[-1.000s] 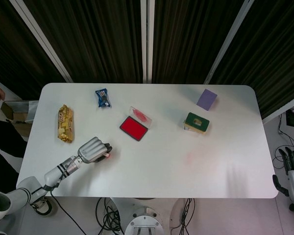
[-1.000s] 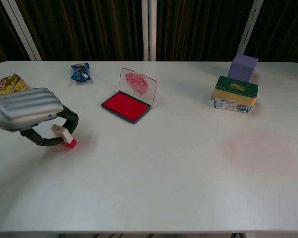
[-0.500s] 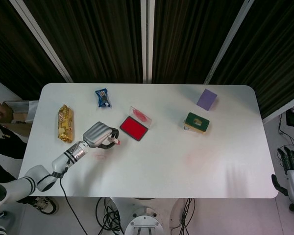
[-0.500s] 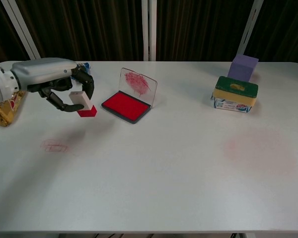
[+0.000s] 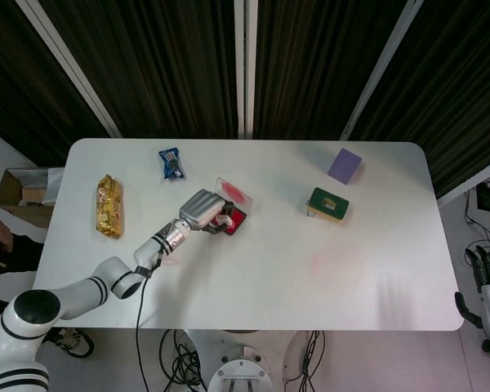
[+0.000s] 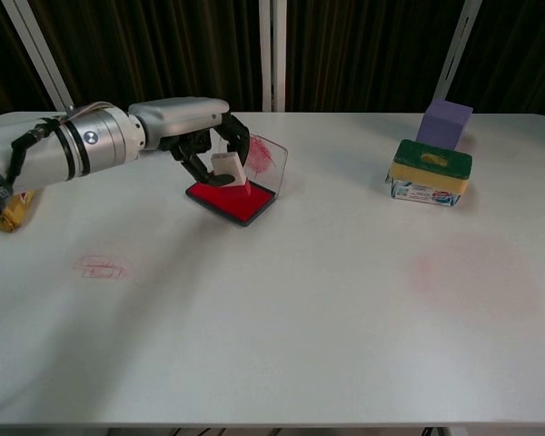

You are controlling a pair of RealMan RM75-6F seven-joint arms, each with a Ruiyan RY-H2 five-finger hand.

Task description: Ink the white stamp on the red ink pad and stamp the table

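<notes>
Moved since 0.5 s ago: left hand carried rightward from beside the pad to above the red ink pad, fingers curled around the white stamp, stamp base on or just over the red surface; contact hard to confirm. Left behind on the table: 1 faint red rectangular stamp mark, plus 1 pale pink smudge toward the right.

Counted: 1 stamp, 1 ink pad with its clear lid standing open, 1 purple block, 1 green-topped box, 1 blue packet, 1 gold snack bag.

Cut off: right hand only at the head view's edge, fingers apart, holding nothing. Blue packet hidden behind the arm in chest view; gold bag barely showing there.
</notes>
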